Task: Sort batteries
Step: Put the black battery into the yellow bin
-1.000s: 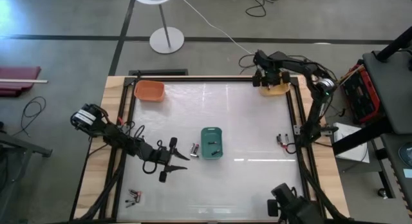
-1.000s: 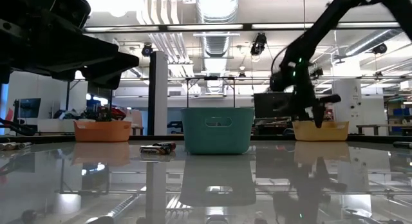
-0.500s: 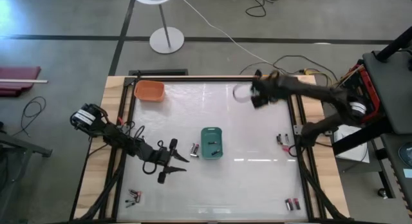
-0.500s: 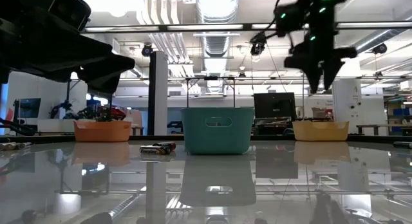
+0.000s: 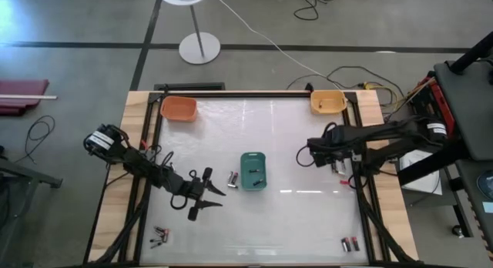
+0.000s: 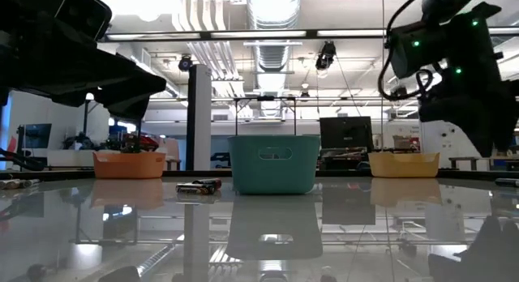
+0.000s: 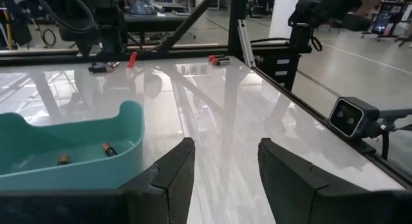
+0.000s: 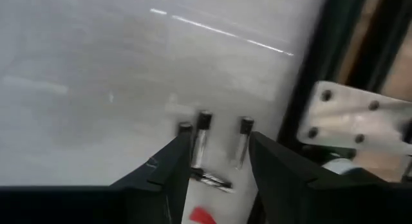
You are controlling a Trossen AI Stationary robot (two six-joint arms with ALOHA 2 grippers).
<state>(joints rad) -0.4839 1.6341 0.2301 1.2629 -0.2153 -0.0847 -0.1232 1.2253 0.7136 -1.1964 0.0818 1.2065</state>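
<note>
We see the glossy white tabletop (image 5: 293,214) from above, framed by dark rails. Our left hand (image 5: 202,192) hangs low over it just beside the teal plastic bin (image 5: 253,171) that stands near the middle; its two dark fingers (image 7: 170,179) are spread apart with nothing between them. Through the left wrist view, two small cylindrical batteries with copper-coloured ends (image 7: 84,154) lie inside that teal bin. Another pair of small dark batteries (image 5: 232,176) lies on the tabletop touching or almost touching the bin's side nearest the left hand.

Our right hand (image 5: 314,154) is over the right part of the tabletop, close to the right rail, between the yellow bin (image 5: 326,102) in the far right corner and the near edge. Its fingers (image 8: 161,169) are apart, empty, and point down at a few slim dark and silvery batteries (image 8: 205,137) lying side by side next to the dark rail; a red scrap shows near them, too blurred to identify.

More batteries lie in small clusters at the near left corner (image 5: 159,236) and the near right corner (image 5: 350,242). An orange plastic bin (image 5: 178,108) stands at the far left corner; we cannot tell what it or the yellow one holds.
</note>
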